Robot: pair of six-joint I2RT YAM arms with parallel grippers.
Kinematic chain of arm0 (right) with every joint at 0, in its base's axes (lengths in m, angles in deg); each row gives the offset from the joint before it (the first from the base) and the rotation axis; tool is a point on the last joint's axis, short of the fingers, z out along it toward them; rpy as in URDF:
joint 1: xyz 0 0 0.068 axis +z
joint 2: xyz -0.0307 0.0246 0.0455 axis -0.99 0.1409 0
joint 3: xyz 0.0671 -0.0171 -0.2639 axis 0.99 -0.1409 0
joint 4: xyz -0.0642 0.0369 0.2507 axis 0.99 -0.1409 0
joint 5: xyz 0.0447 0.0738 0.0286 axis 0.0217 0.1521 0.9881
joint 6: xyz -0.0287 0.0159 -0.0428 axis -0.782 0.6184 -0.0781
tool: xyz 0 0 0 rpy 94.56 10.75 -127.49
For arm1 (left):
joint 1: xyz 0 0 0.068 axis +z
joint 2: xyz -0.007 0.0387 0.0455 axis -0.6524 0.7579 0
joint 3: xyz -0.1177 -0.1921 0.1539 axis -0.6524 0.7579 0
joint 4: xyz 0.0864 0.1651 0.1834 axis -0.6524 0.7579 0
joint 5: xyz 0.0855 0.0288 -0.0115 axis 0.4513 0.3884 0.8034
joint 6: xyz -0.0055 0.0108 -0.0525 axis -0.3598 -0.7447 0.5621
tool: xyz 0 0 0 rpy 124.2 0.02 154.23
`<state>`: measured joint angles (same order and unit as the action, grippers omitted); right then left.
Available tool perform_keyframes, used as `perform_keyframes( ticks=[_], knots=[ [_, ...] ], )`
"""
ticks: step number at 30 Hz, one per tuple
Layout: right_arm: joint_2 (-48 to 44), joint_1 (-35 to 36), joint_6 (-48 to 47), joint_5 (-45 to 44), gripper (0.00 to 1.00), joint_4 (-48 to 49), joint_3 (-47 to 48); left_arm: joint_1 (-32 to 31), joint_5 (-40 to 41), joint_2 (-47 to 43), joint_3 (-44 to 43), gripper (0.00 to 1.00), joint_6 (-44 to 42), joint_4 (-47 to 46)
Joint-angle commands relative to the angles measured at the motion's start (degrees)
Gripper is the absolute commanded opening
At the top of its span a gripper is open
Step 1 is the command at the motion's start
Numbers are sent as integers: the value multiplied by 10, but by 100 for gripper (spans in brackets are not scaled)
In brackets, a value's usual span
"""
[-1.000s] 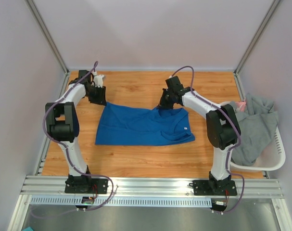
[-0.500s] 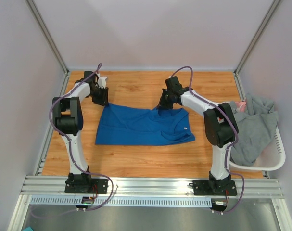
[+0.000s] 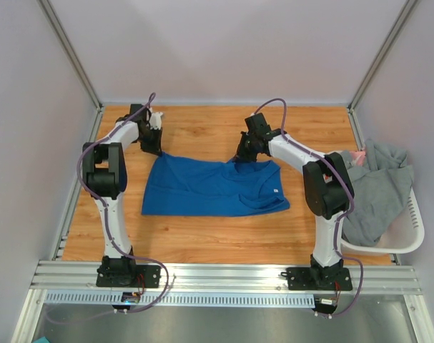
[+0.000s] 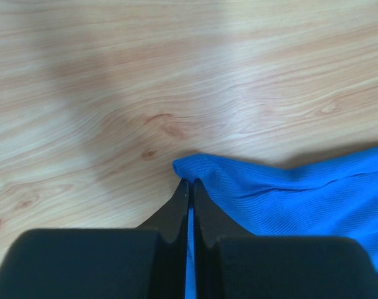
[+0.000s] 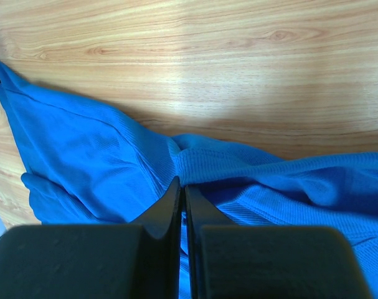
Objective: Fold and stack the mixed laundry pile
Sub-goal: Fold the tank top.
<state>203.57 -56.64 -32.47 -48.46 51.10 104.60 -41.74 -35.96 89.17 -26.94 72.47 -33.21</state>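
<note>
A bright blue garment [image 3: 213, 187] lies spread flat on the wooden table. My left gripper [image 3: 157, 150] is at its far left corner, jaws shut on the blue corner [image 4: 192, 169], with cloth showing between the fingers [image 4: 176, 208]. My right gripper [image 3: 243, 160] is at the far edge near the garment's middle, shut on a ribbed blue fold [image 5: 238, 165]. A long grey garment [image 3: 377, 187] drapes over the basket at the right, with a bit of pink cloth [image 3: 359, 156] peeking out beside it.
A white plastic basket [image 3: 406, 239] stands off the table's right edge, holding the grey garment. Grey walls and metal posts close in the table at the back and sides. An aluminium rail [image 3: 224, 275] runs along the near edge.
My left gripper has moved right and in onto the blue garment's far left corner and closed on it. The right gripper and the garment have stayed put.
</note>
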Motion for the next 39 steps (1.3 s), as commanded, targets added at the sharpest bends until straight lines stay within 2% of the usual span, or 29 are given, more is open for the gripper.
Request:
perform_keyframes(
  ticks=[1,6,10,15,23,29,37,39],
  knots=[
    [4,1,-3,-4,0,13,19,-8,-16,5,-19,0,2,13],
    [-7,1,-4,-2,0,11,15,-7,-12,-35,23,0,-11,-3],
    [-35,2,-2,-1,0,13,-8,0,-15,-112,70,0,-34,-13],
    [-95,17,2,-7,0,25,-75,8,-17,-204,155,0,-67,-21],
    [-161,37,14,-24,0,42,-175,8,-15,-294,285,0,-119,-7],
    [-174,51,37,-26,0,72,-228,22,3,-318,334,0,-140,-3],
    [-170,66,53,-34,1,87,-252,22,26,-308,347,0,-145,-15],
    [-169,66,54,-34,11,87,-254,22,27,-304,349,0,-148,-17]
  ],
)
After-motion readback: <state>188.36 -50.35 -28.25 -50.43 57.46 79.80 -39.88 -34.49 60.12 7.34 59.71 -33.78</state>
